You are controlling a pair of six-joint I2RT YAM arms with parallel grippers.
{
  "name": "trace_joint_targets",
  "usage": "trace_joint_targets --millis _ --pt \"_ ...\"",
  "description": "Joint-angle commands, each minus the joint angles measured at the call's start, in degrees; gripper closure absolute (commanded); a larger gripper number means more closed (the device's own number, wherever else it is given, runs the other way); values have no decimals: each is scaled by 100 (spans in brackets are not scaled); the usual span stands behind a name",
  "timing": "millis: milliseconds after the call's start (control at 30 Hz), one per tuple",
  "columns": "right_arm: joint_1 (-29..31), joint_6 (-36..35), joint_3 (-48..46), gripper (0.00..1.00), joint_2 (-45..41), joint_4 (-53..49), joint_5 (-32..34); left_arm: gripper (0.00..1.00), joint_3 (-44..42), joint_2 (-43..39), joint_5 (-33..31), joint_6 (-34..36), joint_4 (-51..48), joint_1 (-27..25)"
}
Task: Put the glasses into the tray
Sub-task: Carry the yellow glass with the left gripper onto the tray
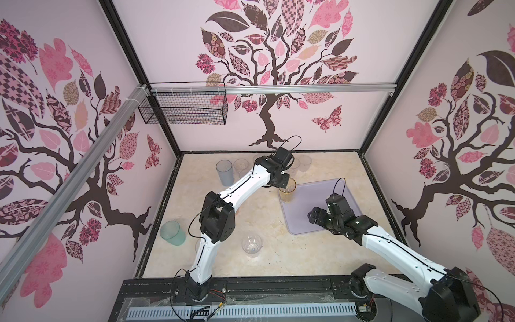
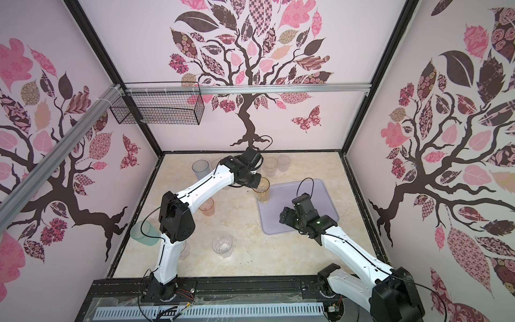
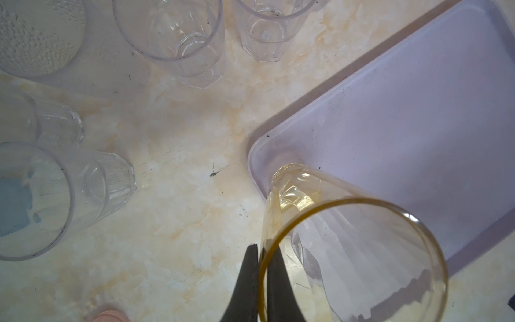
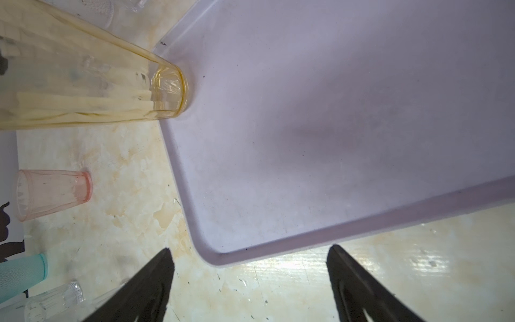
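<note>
Now the amber glass (image 3: 348, 251) is held by its rim in the left jaws, which are clamped on its thin wall, one side inside the glass and one side outside. The bottom of the glass is seen in a corner of the tray (image 4: 334, 231), just inside the low rim. Whether the bottom is touching the tray floor or is just above it cannot be told. The right jaws are wide apart and nothing is held in them. They are hung over the near corner of the tray, well apart from the amber glass.

The step in hand is judged to be the setting down. To do it well, the glass should be kept upright and let down slowly until its bottom is flat on the tray. Care should be taken that the bottom is not put on the rim, or the glass could be tipped over. Then the jaws should be opened gently and lifted straight up, so the rim is not caught and pulled.

Much of the task is left. No other glass is seen in the tray. The pink glass (image 4: 53, 195), the teal glass (image 1: 172, 232), a clear glass (image 1: 252, 244) and the tall grey-blue glass (image 1: 224, 171) are out on the counter (image 1: 278, 259), with more clear ones at the back.
</note>
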Motion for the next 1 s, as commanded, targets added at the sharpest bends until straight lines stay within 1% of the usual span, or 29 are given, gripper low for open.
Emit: trace_joint_targets --millis 0,100,200,333,533,700,967 --pt "-7 -124 111 11 131 -178 -24 100 620 297 -11 84 -83 119" --pt "-7 -62 -2 12 93 -117 6 100 1006 582 -35 64 -430 214" --pt "-7 52 -175 12 74 73 -17 100 1082 656 40 50 -540 183" --pt "-7 90 -182 12 183 150 -69 100 1109 676 -176 60 -659 98" --pt "-7 -65 -69 12 483 180 -80 91 1100 671 -340 -10 -624 58" --pt "0 -171 -21 13 836 72 -280 82 1108 623 -311 -6 -516 57" --pt "283 -197 106 13 955 -114 -51 77 1317 658 -227 -56 -498 58"
